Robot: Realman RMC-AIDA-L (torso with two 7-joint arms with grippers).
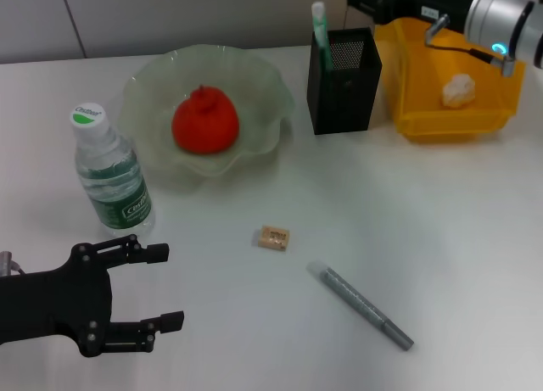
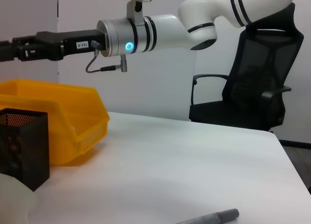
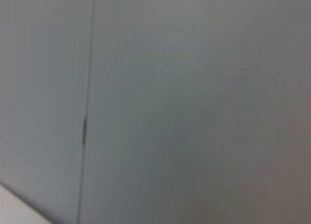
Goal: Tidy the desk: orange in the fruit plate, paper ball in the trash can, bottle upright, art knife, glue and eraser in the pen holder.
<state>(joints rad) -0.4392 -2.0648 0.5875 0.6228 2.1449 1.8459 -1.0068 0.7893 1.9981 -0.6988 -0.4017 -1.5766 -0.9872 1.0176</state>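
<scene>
The fruit plate point(image 1: 254, 77) looks like translucent, glossy glass or plastic. The bottle point(image 1: 110, 175) is clear plastic, the pen holder point(image 1: 344, 81) matt black mesh, the trash can point(image 1: 424, 94) smooth yellow plastic. The paper ball point(image 1: 458, 91) is crumpled; the table point(image 1: 475, 238) is smooth and white.

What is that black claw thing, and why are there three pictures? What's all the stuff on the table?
It is a robot with two arms. One picture comes from its head, the others from cameras on its wrists. The black claw is its left gripper, open and holding nothing. Its right arm reaches over the yellow bin, where a paper ball lies. The orange sits in the green plate. A bottle stands upright. An eraser and a grey art knife lie on the table near the black pen holder.
</scene>
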